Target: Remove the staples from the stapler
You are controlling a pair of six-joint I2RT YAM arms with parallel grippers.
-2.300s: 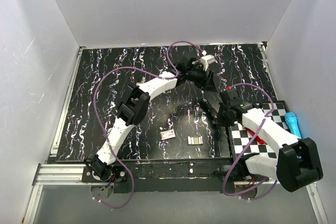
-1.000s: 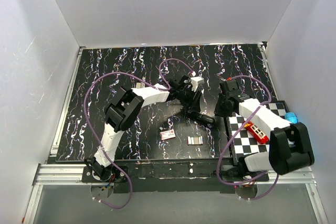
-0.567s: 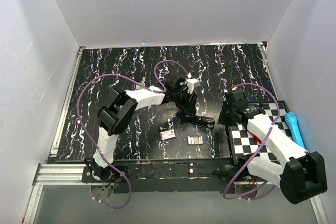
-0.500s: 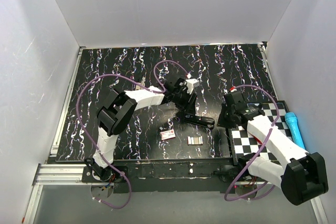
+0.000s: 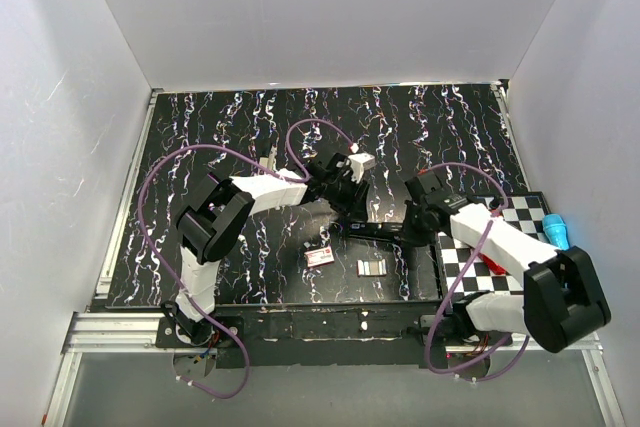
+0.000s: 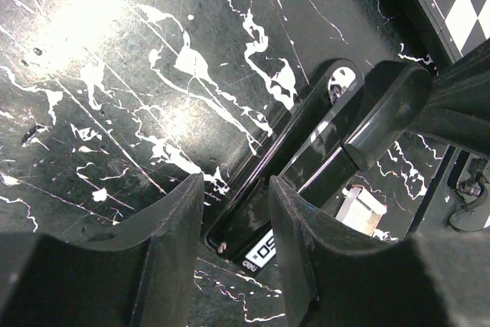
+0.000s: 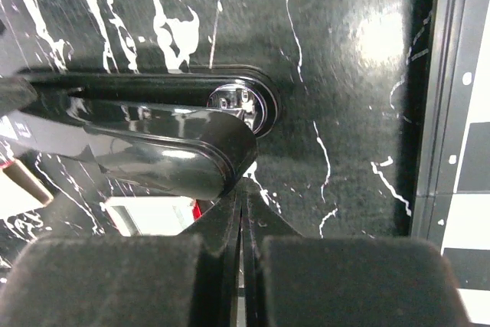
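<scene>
While left fingers (image 6: 233, 246) straddle black stapler (image 6: 306, 151), right fingers (image 7: 241, 223) pressed together; label unreadable.

Left arm stretched forward and rightward, elbow folded, wrist angled down to worktop centre. Left gripper (image 6: 233, 246) fingers parted, narrow gap between (tips low). Right arm bent leftward, wrist low. Right gripper (image 7: 242, 212) fingers pressed together, no gap.
</scene>
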